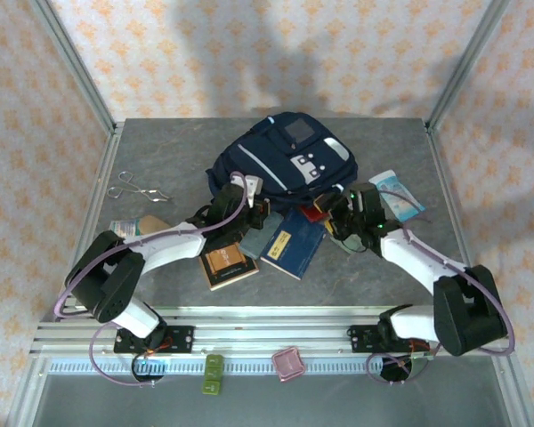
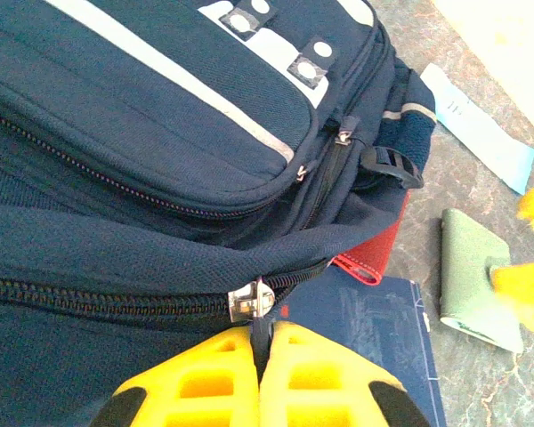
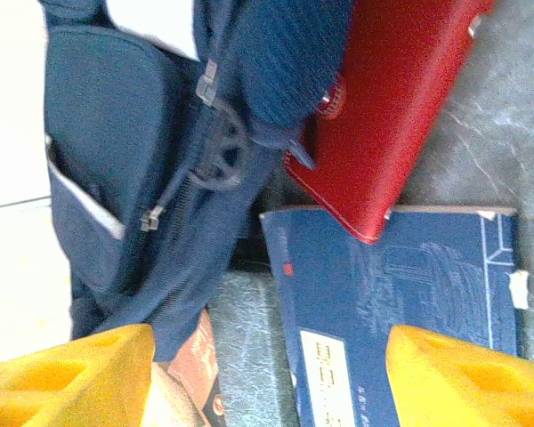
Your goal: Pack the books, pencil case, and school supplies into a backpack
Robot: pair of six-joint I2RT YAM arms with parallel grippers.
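Left gripper [image 2: 262, 360] clamps the backpack's [image 2: 160, 116] zipper pull [image 2: 249, 301]; draw it along the teeth, not upward. Your right gripper [image 3: 267, 378] hovers, fingers apart, over the navy book [image 3: 409, 276].

The backpack [image 2: 160, 133] is showing matt, coarsely woven navy cloth, its zip pull [image 2: 249, 298] glinting as bare metal. The red piece [image 3: 400, 107] is gleaming smooth and faintly glossy, while the navy book [image 3: 409, 294] is looking matt and paper-covered. The counter [image 1: 160, 160] is wearing a mottled, stone-like grey finish.
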